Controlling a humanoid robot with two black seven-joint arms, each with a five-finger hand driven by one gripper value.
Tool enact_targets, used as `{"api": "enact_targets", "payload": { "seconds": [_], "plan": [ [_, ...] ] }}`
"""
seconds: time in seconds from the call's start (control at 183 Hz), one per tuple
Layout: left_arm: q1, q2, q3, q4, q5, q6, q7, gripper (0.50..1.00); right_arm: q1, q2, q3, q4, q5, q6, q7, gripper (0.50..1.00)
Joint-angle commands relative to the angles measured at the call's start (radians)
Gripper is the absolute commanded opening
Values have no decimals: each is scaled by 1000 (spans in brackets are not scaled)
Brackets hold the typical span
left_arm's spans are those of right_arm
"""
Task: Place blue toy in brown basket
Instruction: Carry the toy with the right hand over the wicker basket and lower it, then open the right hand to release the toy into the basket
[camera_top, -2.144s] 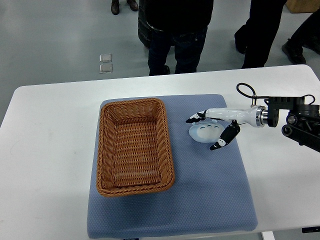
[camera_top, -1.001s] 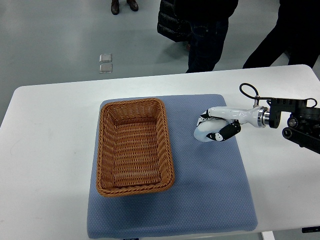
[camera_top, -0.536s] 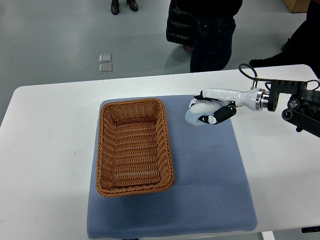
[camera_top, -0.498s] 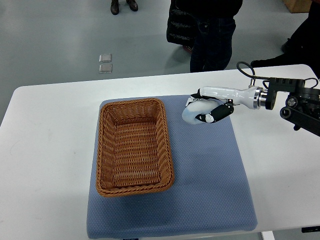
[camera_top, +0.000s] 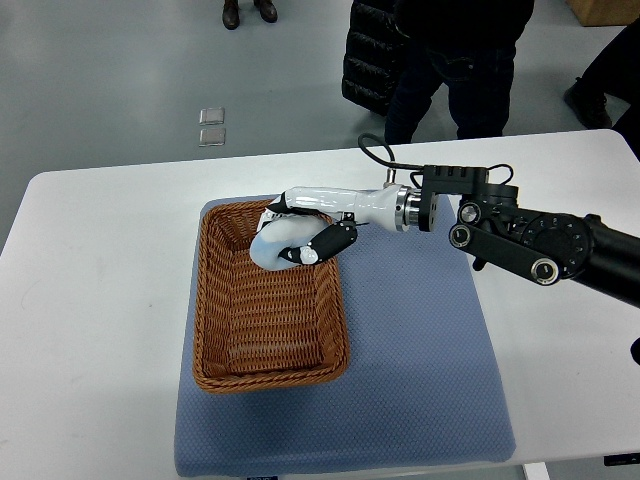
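Note:
A pale blue toy (camera_top: 275, 242) is held in my right hand (camera_top: 297, 232), whose fingers are curled around it. The hand holds the toy above the far right part of the brown wicker basket (camera_top: 222, 330), over the basket's inside. The basket stands on the left half of a blue mat (camera_top: 420, 360) and holds nothing else that I can see. My right arm (camera_top: 520, 235) reaches in from the right edge, across the mat. My left arm is out of view.
The mat lies on a white table (camera_top: 90, 330). People (camera_top: 450, 60) stand on the floor behind the table's far edge. Two small square plates (camera_top: 211, 126) are set in the floor at the back.
My right hand closed on the blue toy, lifted it off the mat and carried it left, from the mat's right side to above the basket.

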Motion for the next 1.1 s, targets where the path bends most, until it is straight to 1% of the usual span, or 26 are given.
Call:
{"api": "enact_targets", "payload": {
  "seconds": [0.0, 0.098, 0.186, 0.372, 0.454, 0.459, 0.47, 0.476, 0.481, 0.487, 0.492, 0.498, 0.503, 0.509, 0.514, 0.52, 0.525, 0.536, 0.547, 0.552, 0.558, 0.563, 0.618, 0.673, 0.952, 1.094],
  "plan": [
    [0, 0, 1, -5, 0, 0, 0, 1000, -3, 48, -1, -30, 1, -13, -23, 500],
    [-1, 0, 1, -8, 0, -2, -2, 1000, -6, 105, -2, -79, 1, -43, -36, 500],
    [-1, 0, 1, -9, 0, -2, 0, 1000, -9, 140, -2, -104, 2, -53, -36, 500],
    [-1, 0, 1, -9, 0, -2, 0, 1000, -11, 182, -1, -161, 2, -54, -36, 500],
    [-1, 0, 1, -9, 0, -2, 0, 1000, -14, 191, -1, -164, 2, -57, -36, 500],
    [-1, 0, 3, -9, 0, -2, -2, 1000, -15, 193, -1, -165, 2, -60, -36, 525],
    [-1, 0, 3, -9, 0, -2, -2, 1000, -15, 193, -1, -165, 2, -60, -36, 525],
    [-1, 0, 3, -9, 0, -2, -2, 1000, -15, 193, -1, -165, 2, -65, -36, 569],
    [-1, 0, 3, -9, 0, -2, -2, 1000, -15, 193, -1, -165, 2, -65, -36, 570],
    [-1, 0, 1, -9, 0, -2, -2, 1000, -17, 193, -1, -165, 2, -70, -36, 614],
    [-1, 0, 1, -9, 0, -2, -2, 1000, -17, 193, -1, -165, 2, -70, -36, 615],
    [-1, 0, 3, -9, 2, -2, -2, 1000, -20, 193, -1, -165, 4, -76, -36, 657],
    [-1, 0, 3, -9, 2, -2, -2, 1000, -20, 193, -1, -165, 4, -76, -36, 658],
    [-1, 0, 1, -9, 0, -3, 0, 1000, -23, 193, -1, -165, 4, -80, -34, 698],
    [-1, 0, 1, -9, 0, -3, 0, 1000, -23, 193, -1, -165, 4, -80, -34, 699],
    [-1, 0, 1, -9, 0, -3, -2, 1000, -26, 191, -1, -165, 4, -88, -34, 733],
    [-1, 0, 1, -9, 0, -3, -2, 1000, -26, 191, -1, -165, 4, -88, -34, 733],
    [-1, 0, 3, -9, 0, -3, 0, 1000, -31, 191, -1, -165, 5, -100, -34, 786],
    [-1, 0, 3, -9, 0, -3, 0, 1000, -31, 191, -1, -165, 5, -100, -34, 787],
    [-1, 0, 1, -9, 0, -3, 0, 1000, -34, 191, -1, -165, 7, -105, -34, 807],
    [-1, 0, 1, -9, 0, -3, 0, 1000, -34, 191, -1, -165, 7, -105, -34, 807],
    [-1, 0, 1, -9, 0, -3, 0, 1000, -37, 191, -1, -165, 8, -109, -34, 821],
    [-1, 0, 3, -8, 0, -3, 0, 1000, -46, 191, -2, -165, 13, -125, -34, 876],
    [-1, 0, 3, -8, 0, -3, -2, 1000, -49, 191, -4, -165, 13, -126, -34, 895],
    [-1, 0, 1, -9, 0, -3, 0, 1000, -47, 171, -19, -165, 21, -122, -31, 893],
    [-1, 0, 3, -11, 0, -3, -2, 1000, -34, 130, -13, -162, 106, -97, -36, 893]
  ]
}}
